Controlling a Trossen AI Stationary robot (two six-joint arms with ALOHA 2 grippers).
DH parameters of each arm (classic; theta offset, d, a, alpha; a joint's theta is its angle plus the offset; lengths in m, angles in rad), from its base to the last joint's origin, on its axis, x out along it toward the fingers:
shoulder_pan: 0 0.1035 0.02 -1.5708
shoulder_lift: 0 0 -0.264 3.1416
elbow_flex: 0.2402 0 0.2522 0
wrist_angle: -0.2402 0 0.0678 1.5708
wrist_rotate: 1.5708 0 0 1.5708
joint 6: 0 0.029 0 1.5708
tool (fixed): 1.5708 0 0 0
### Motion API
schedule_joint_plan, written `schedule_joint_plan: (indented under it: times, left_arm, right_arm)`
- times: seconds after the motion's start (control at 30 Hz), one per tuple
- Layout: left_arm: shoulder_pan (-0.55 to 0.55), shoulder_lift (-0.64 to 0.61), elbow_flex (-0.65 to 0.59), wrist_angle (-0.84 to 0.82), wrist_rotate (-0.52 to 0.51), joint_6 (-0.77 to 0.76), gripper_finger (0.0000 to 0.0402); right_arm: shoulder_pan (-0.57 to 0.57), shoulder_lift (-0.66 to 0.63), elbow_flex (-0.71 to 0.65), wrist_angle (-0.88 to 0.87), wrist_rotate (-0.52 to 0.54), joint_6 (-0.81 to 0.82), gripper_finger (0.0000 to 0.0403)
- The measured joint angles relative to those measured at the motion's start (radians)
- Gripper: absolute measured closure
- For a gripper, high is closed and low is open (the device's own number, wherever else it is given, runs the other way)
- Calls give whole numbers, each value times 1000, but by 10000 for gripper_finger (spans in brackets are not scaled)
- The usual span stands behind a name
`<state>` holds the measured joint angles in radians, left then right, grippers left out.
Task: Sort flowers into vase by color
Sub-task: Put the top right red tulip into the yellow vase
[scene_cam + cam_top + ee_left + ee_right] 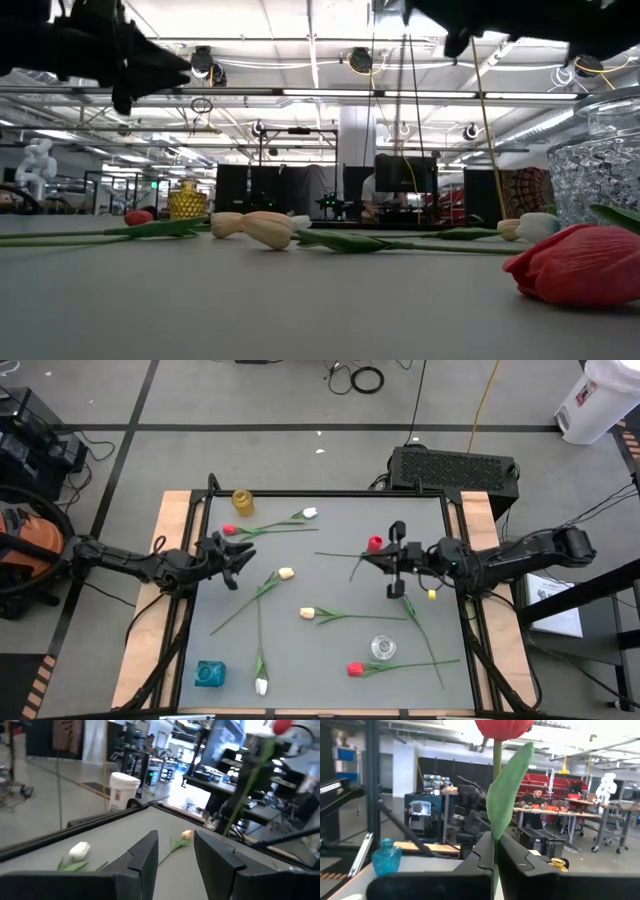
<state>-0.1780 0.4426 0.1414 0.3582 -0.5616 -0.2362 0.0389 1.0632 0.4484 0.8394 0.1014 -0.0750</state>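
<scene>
My right gripper point(392, 556) point(495, 855) hovers over the table's right half, shut on a red tulip point(502, 726) that stands above its fingers. The same tulip point(260, 760) shows in the left wrist view. My left gripper point(236, 560) point(175, 855) is open and hovers over the left half, touching nothing. Lying flat on the grey table are two red tulips point(230, 530) point(354, 669), three white ones and three cream ones point(432, 594). My right gripper pinches the red tulip's thin green stem point(495, 832) between its two fingers, just below the base of the leaf point(509, 790). The fingers come level from the table's right side, across the stem. The tulip is lifted clear and near upright, head on top.
A yellow vase point(243, 502) stands at the far left corner. A blue vase point(209, 674) stands at the near left. A clear glass vase point(383, 648) point(600, 160) stands near the right front. Raised black rails point(330, 494) edge the table.
</scene>
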Motion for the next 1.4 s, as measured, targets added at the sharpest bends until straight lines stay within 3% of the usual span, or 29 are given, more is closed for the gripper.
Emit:
schedule_joint_plan:
  times: [0.27,0.43,0.63,0.9,1.4]
  left_arm:
    - [0,105,136,0,91,143,269]
    - [4,189,222,0,120,224,269]
    - [50,304,309,4,218,246,269]
    - [113,499,388,144,386,242,269]
    - [126,788,601,186,458,243,269]
  right_arm:
    - [-27,207,149,16,-6,56,403]
    - [-26,317,248,18,-100,56,403]
    - [-27,396,310,18,-108,54,403]
    - [-27,437,329,33,-108,56,403]
    - [-22,437,329,25,-136,68,403]
